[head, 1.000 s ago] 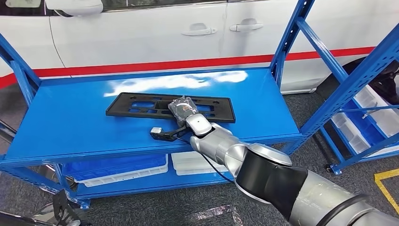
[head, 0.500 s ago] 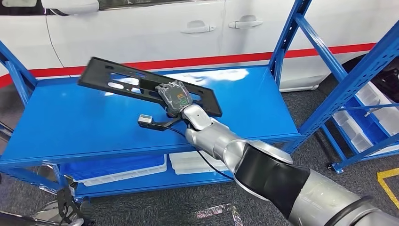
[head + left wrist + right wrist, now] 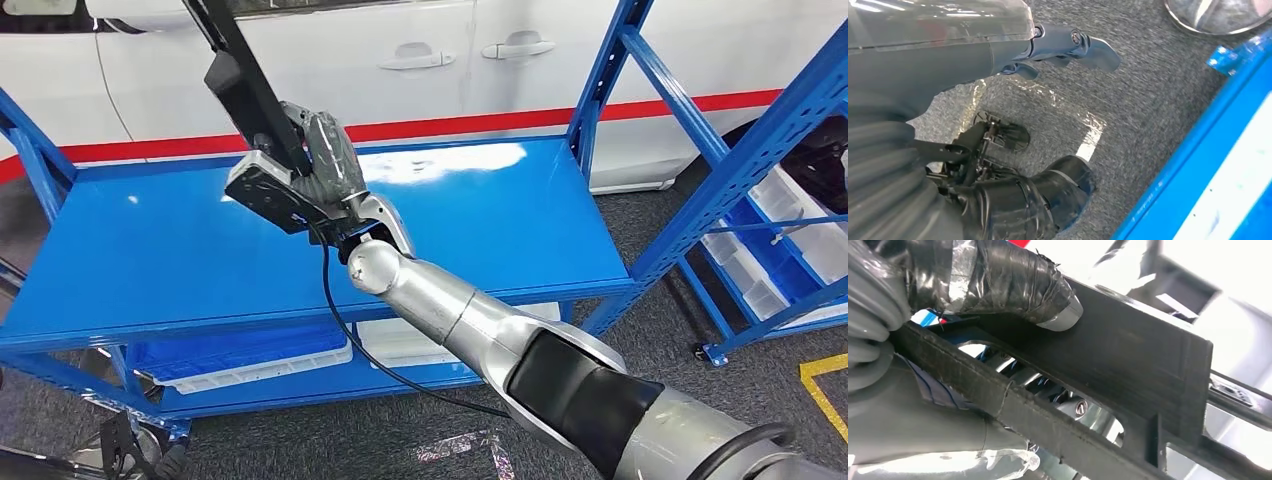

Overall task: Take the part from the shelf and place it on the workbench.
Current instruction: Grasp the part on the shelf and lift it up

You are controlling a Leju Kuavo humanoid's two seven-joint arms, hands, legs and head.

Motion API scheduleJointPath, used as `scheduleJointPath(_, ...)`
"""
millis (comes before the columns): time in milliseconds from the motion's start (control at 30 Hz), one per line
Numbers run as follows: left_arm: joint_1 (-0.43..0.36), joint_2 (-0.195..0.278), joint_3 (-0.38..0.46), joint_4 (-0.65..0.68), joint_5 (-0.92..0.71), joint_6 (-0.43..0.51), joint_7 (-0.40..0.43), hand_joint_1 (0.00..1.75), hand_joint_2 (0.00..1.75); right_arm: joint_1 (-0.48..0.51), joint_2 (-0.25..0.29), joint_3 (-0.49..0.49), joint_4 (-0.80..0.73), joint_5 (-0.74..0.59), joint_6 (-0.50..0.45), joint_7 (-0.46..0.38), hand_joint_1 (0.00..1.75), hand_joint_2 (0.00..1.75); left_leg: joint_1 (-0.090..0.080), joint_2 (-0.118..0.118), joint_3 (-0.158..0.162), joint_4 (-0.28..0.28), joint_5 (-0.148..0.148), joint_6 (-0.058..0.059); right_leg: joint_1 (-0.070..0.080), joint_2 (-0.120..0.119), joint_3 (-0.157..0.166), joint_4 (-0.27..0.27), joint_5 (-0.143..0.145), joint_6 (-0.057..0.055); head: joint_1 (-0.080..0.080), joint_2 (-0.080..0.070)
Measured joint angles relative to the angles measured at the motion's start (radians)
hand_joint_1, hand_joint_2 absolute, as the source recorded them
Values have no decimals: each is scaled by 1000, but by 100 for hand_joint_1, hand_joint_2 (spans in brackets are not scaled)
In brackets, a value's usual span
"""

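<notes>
Up close, right robot hand clamps black part; left robot hand empty, fingers apart.

Car workshop or garage, blue steel shelf under the right hand, white car with red stripe behind it, grey carpet floor, plastic bins off to its right

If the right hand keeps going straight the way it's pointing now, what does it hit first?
Probably the white car behind the shelf: the right hand points up and away, and the black part it holds would likely arrive first. Depth is unclear.
</notes>
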Motion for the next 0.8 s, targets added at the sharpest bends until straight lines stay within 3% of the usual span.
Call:
scheduleJointPath(67, 2, 4, 0, 0, -2, -5, 0, 0, 175, 23, -14, -2, -83, -14, 5, -15, 175, 175, 7, 2, -2, -12, 14, 11, 1, -1, -13, 31, -37, 11, 4, 0)
scheduleJointPath(167, 1, 7, -2, 0, -11, 0, 0, 0, 175, 49, -37, -2, -191, -12, 6, -23, 175, 175, 8, 5, -17, -16, 31, 19, -4, -4, -60, 197, -156, 25, 11, 0)
scheduleJointPath(200, 2, 8, -2, 0, -15, 4, 1, 0, 175, 59, -44, -2, -222, -15, 8, -26, 175, 175, 8, 5, -23, -15, 36, 19, -6, -4, -67, 243, -176, 28, 11, 0)
scheduleJointPath(233, 2, 9, -3, 0, -17, 8, 2, 0, 175, 70, -50, -2, -253, -23, 13, -29, 175, 175, 9, 5, -30, -14, 41, 19, -8, -4, -60, 257, -178, 30, 11, 0)
scheduleJointPath(267, 2, 10, -3, 1, -18, 12, 3, 0, 175, 80, -56, -3, -283, -36, 19, -33, 175, 175, 9, 6, -38, -13, 47, 17, -10, -4, -35, 234, -163, 32, 11, 0)
scheduleJointPath(367, 0, 14, -5, 0, -20, 19, 5, 0, 175, 99, -65, -5, -377, -96, 47, -42, 175, 175, 9, 5, -60, -7, 64, 5, -14, -4, 94, 47, -112, 30, 11, 0)
scheduleJointPath(433, -3, 16, -5, 0, -19, 18, 5, 0, 175, 107, -69, -9, -426, -135, 67, -47, 175, 175, 7, 3, -67, -9, 80, -7, -8, -1, 126, -10, -104, 22, 13, 0)
scheduleJointPath(500, -3, 19, -5, 1, -19, 17, 6, 0, 175, 117, -71, -12, -451, -161, 81, -50, 175, 175, 9, 2, -71, -18, 95, -19, -7, -2, 117, -15, -86, 8, 15, 0)
scheduleJointPath(533, -1, 20, -5, 1, -18, 17, 6, 0, 175, 123, -72, -12, -460, -168, 86, -51, 175, 175, 10, 2, -78, -14, 87, -24, -8, -4, 111, -19, -76, 0, 15, 0)
scheduleJointPath(567, 0, 22, -6, 1, -18, 16, 7, 0, 175, 128, -72, -12, -469, -171, 89, -51, 175, 175, 11, 2, -88, 5, 60, -28, -11, -6, 102, -23, -64, -10, 14, 0)
scheduleJointPath(600, 1, 23, -6, 1, -18, 16, 7, 0, 175, 132, -73, -13, -477, -173, 91, -51, 175, 175, 13, 3, -102, 44, 15, -32, -12, -8, 91, -25, -52, -18, 13, 0)
scheduleJointPath(667, 2, 23, -6, 1, -18, 15, 7, 0, 175, 138, -74, -13, -491, -174, 92, -51, 175, 175, 13, 3, -128, 172, -86, -36, -9, -9, 63, -23, -32, -27, 10, 0)
scheduleJointPath(700, 2, 23, -6, 1, -18, 15, 7, 0, 175, 141, -75, -13, -497, -174, 92, -51, 175, 175, 13, 3, -134, 232, -109, -37, -6, -9, 48, -21, -22, -29, 10, 0)
scheduleJointPath(733, 2, 23, -5, 1, -18, 15, 7, 0, 175, 144, -76, -13, -502, -175, 92, -51, 175, 175, 13, 3, -129, 269, -108, -37, -4, -9, 33, -19, -13, -29, 10, 0)
scheduleJointPath(767, 2, 24, -5, 1, -18, 15, 7, 0, 175, 146, -77, -13, -506, -176, 92, -51, 175, 175, 13, 3, -110, 274, -87, -35, -2, -9, 19, -16, -4, -29, 10, 0)
scheduleJointPath(800, 1, 24, -5, 1, -18, 15, 7, 0, 175, 148, -78, -13, -510, -178, 92, -51, 175, 175, 11, 3, -76, 247, -59, -30, 0, -9, 5, -13, 5, -28, 9, 0)
